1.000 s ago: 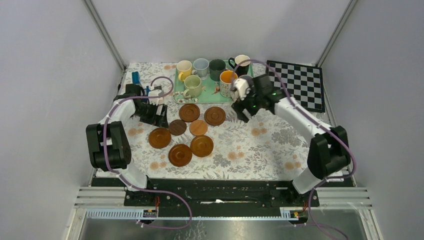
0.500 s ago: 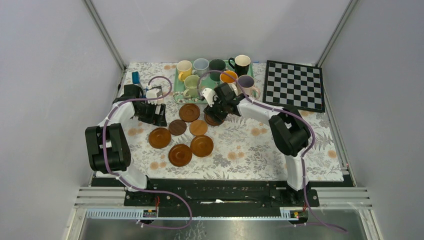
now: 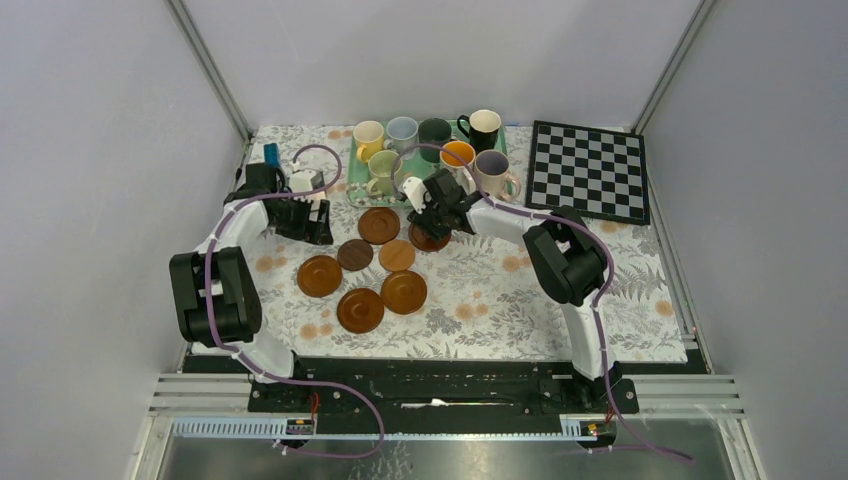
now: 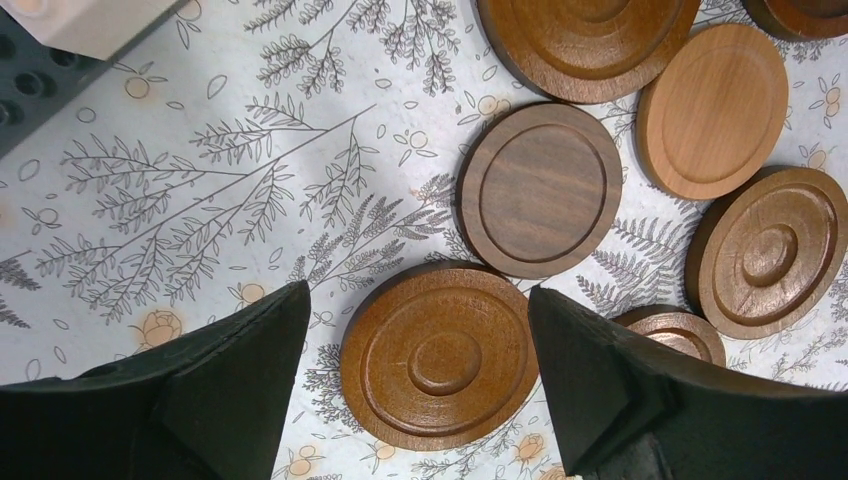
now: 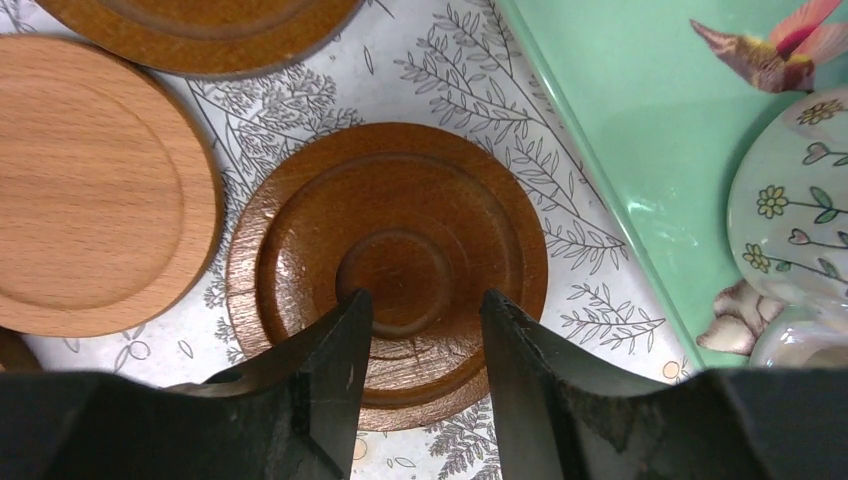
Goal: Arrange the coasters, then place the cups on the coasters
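The right gripper (image 5: 425,300) hangs low over a round reddish-brown wooden coaster (image 5: 400,200) on the flowered tabletop (image 5: 590,270), just beside the pale green tray (image 5: 620,120). Its jaws stand narrow beside the raised centre; I cannot tell if they grip. The left gripper (image 4: 418,295), jaws released wide, hangs above another brown ringed coaster (image 4: 440,365).
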